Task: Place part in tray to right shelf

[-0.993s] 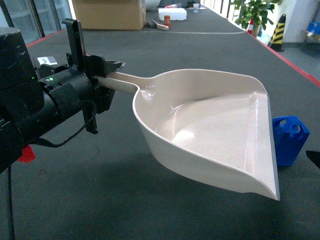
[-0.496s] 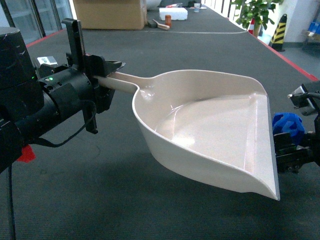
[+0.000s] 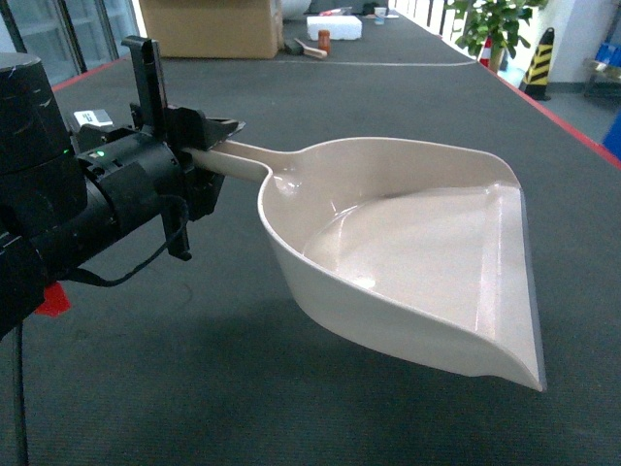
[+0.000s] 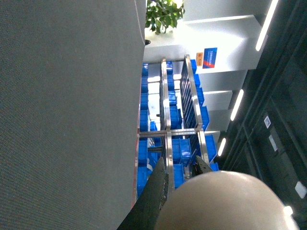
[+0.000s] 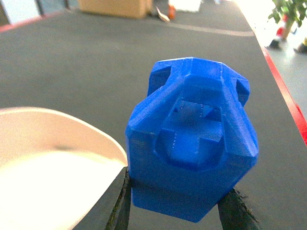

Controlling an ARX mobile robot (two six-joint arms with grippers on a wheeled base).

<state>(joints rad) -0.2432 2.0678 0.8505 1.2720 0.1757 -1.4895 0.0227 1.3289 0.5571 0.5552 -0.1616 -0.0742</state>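
Right wrist view, item one: the part [image 5: 192, 143], bright blue, pinched at its base between the dark fingers [image 5: 120, 206] of our right gripper [image 5: 175, 206] and raised off the table, just beside the tray [image 5: 53, 167] rim. We judge the lift serves to carry it over the wall. Item two: the tray [image 3: 408, 252], beige scoop, empty, its basin bare and glossy. Our left gripper [image 3: 209, 150] is clamped on the handle [image 3: 233, 155], holding the scoop tilted, mouth toward the right. Item three: dark table top [image 3: 291, 388]. Steel racks with blue crates [image 4: 178, 165] show far off in the left wrist view.
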